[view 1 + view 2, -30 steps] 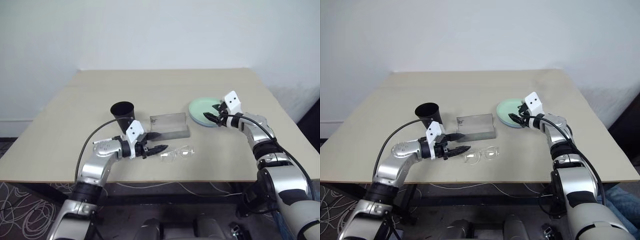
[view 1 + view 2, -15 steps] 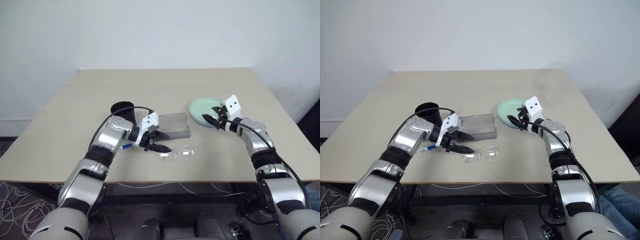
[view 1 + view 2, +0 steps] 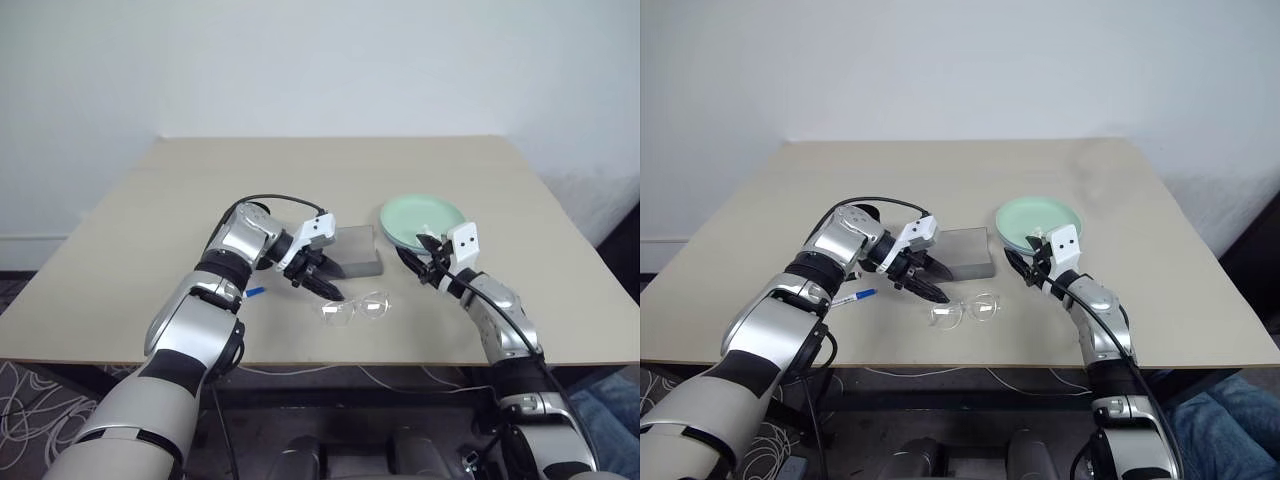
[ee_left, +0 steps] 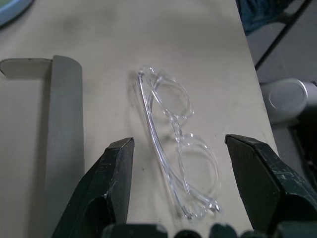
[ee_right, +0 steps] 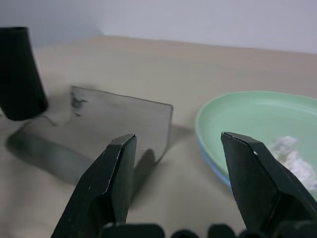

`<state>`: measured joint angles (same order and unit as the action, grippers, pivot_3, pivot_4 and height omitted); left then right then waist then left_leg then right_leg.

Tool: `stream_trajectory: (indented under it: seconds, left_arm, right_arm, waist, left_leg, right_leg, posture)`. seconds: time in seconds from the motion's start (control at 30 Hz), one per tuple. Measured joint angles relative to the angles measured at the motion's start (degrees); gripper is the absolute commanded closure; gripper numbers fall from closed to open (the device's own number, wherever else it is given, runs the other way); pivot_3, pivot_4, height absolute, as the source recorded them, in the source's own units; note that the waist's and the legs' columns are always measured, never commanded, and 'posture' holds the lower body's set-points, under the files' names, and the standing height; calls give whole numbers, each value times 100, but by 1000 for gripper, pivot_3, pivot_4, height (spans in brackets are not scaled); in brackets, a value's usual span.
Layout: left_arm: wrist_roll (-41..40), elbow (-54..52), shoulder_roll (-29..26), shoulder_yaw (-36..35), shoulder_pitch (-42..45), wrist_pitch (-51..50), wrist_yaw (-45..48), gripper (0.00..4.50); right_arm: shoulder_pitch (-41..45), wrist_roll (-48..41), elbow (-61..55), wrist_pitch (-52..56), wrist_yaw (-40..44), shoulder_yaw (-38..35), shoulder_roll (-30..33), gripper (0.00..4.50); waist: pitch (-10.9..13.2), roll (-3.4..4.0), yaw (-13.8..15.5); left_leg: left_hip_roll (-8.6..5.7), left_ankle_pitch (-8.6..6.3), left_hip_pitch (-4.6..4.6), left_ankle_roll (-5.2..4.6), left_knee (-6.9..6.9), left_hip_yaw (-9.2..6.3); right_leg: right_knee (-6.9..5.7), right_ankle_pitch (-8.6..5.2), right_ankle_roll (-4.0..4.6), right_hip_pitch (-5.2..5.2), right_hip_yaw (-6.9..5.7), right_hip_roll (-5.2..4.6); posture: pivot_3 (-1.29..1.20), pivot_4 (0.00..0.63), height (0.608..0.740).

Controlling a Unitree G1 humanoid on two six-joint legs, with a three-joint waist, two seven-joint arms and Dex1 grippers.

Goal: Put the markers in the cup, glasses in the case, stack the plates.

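The clear glasses [image 3: 355,307] lie folded on the table near its front edge. My left gripper [image 3: 326,288] is open and points down at them; in the left wrist view the glasses [image 4: 176,148] lie between its black fingers [image 4: 111,183], untouched. The grey case [image 3: 357,251] stands open just behind them. A blue-capped marker [image 3: 250,292] lies under my left forearm. The mint green plate [image 3: 421,221] rests on the light blue one [image 5: 213,163]. My right gripper [image 3: 424,266] is open and empty in front of the plates. The black cup [image 5: 20,74] stands to the left of the case.
A crumpled white scrap [image 5: 292,151] lies in the green plate. The case's translucent lid [image 5: 119,124] stands upright. My left arm's black cable [image 3: 270,200] arcs over the area near the cup. The table's front edge [image 3: 400,362] runs close to the glasses.
My left arm has swung up and over, and its gripper now points down at the glasses from the left. My right gripper has drawn back from the plates. The marker has come into view.
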<state>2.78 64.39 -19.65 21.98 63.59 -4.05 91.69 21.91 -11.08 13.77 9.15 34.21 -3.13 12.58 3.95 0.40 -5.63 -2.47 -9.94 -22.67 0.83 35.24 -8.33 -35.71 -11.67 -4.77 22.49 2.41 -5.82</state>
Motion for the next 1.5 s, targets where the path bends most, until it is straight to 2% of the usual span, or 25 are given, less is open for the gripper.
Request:
stream_trajectory:
  seconds: [0.2,0.47,0.7,1.0,1.5]
  left_arm:
    - [187,91,39,144,2,100,22,1408]
    - [191,87,38,373,10,33,23,1408]
    - [92,115,67,458,181,-57,24,1408]
    - [46,234,343,454,342,-218,25,1408]
    - [464,642,716,443,430,30,-30,1408]
  right_arm:
    - [-721,-346,-780,248,-35,-66,11,1550]
    - [-1281,-646,-1443,344,-51,-18,-73,1550]
    - [-1985,-1089,-2172,533,570,206,275,1550]
    - [-2307,-1208,-2688,906,799,422,644,1550]
    - [-2377,-1145,-2899,926,393,643,568,1550]
  waist:
    - [3,-8,4]
    - [5,-12,10]
    - [18,-37,24]
    - [25,-51,22]
    - [33,-64,204]
  left_leg:
    - [2,-2,1,4,1,-4]
    - [3,-2,-1,3,0,-6]
    - [3,-14,-5,22,12,-6]
    - [7,-16,-6,24,20,-9]
    - [5,-16,-13,23,37,-7]
  right_leg:
    - [-4,-1,1,-2,-3,-1]
    - [-1,-1,1,-2,-5,-2]
    - [0,-2,3,-8,-8,-5]
    - [0,-9,14,-11,-12,-6]
    - [1,-8,13,-14,-15,-6]
  posture:
    - [0,0,740]
    - [0,0,740]
    - [0,0,740]
    - [0,0,740]
    - [0,0,740]
